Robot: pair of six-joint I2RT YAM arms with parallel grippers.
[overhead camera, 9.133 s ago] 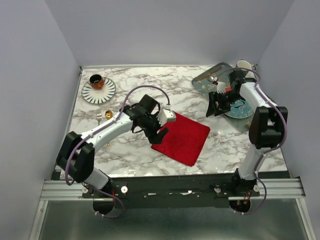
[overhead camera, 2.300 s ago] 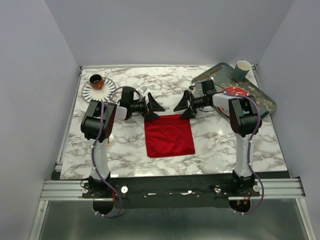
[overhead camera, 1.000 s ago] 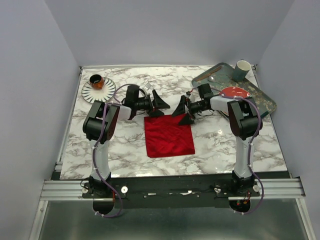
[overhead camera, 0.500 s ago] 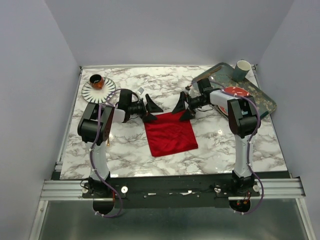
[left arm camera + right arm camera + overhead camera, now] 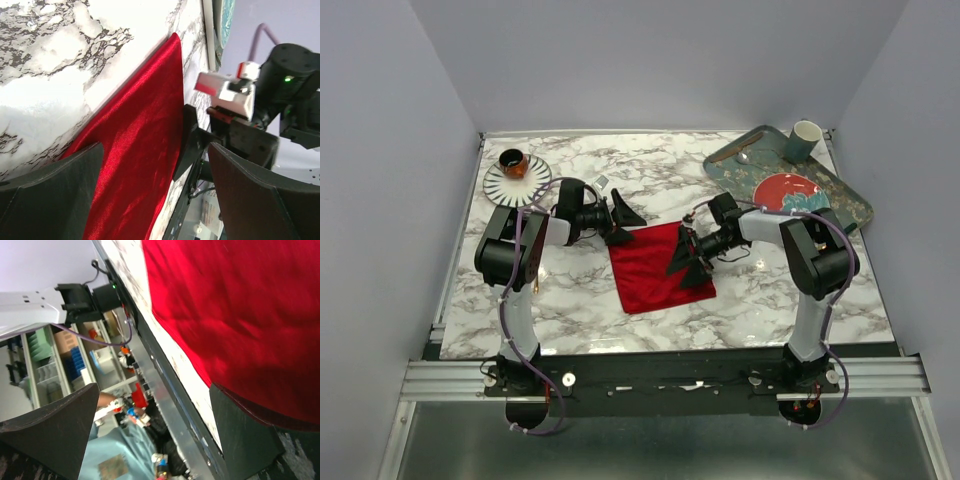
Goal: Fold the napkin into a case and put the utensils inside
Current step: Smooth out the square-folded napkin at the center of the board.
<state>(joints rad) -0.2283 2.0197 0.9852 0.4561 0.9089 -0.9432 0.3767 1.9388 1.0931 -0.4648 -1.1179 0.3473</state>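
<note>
Has the napkin (image 5: 655, 270) flat and roughly square at the middle of the table (image 5: 570, 295), toward its near edge, with the left gripper (image 5: 622, 223) spread wide and empty just off the far left corner and the right gripper (image 5: 689, 265), equally wide, nearer, low over the right edge.

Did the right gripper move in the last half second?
Yes. The right gripper slid along the napkin, away from the tray, toward the near table edge.
</note>
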